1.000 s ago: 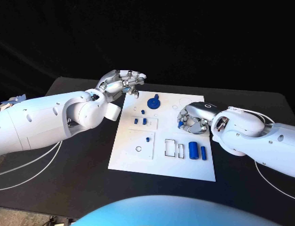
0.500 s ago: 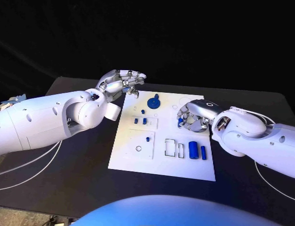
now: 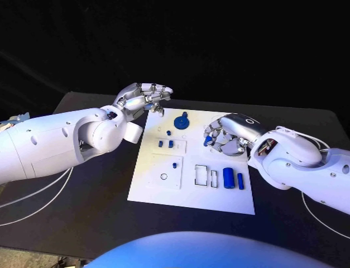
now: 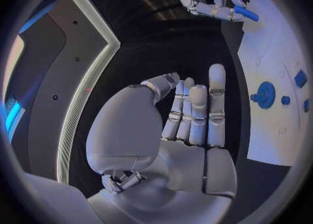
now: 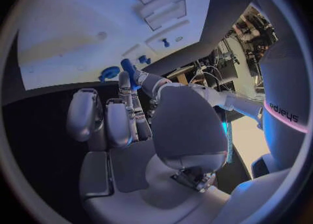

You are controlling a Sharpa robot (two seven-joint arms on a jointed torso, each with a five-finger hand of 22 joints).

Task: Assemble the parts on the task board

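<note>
White task board [image 3: 192,192]; blue parts [image 3: 229,177]; black table [image 3: 86,206].

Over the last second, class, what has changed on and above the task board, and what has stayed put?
The right robot hand, pinching a small blue part, has moved over the task board toward its far end and the blue round part. That part was picked up, and nothing was let go. The left robot hand stays by the board's far corner, holding nothing; the other parts have not moved.

One word can be read — "sharpa", on the robot's body [image 5: 281,113].
</note>
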